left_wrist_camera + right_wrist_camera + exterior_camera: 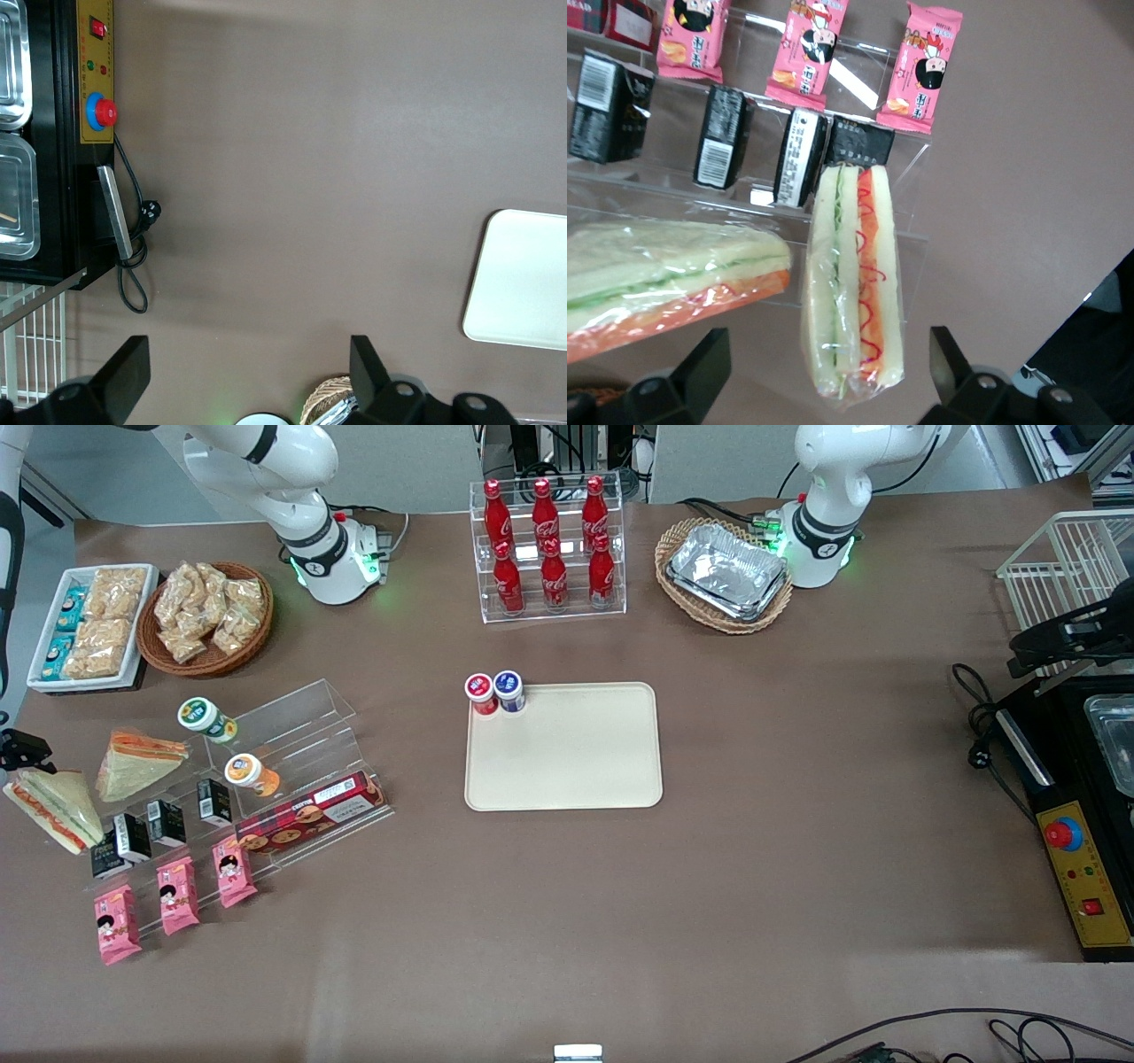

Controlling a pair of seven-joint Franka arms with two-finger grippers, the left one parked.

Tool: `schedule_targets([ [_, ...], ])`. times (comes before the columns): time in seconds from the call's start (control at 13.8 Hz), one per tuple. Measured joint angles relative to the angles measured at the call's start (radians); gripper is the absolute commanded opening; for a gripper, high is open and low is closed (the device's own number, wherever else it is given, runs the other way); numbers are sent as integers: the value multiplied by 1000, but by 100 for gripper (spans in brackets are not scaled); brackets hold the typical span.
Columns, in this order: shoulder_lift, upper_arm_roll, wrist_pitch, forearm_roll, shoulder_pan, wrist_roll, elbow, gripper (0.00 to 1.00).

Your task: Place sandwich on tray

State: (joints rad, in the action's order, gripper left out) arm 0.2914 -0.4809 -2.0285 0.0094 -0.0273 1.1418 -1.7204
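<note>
Open-jawed gripper [824, 381] hovers over clear-wrapped white-bread sandwich [855, 292], red-green striped.

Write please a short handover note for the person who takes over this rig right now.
Gripper: open, empty, hovering above the sandwich, not touching it.
Sandwich: lies at the working arm's end of the table, against the clear display stand, beside a second wedge.
Tray: mid-table, two small cups on one corner, the rest bare.
Done: approach only.
Left: grasp, lift, carry, set down on tray.
</note>
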Motion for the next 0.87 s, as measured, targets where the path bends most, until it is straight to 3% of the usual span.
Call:
schedule_targets([
  [0.36, 51, 0, -17, 88, -38, 92, 0, 100],
  [0.87, 93, -1, -35, 102, -53, 118, 0, 100],
])
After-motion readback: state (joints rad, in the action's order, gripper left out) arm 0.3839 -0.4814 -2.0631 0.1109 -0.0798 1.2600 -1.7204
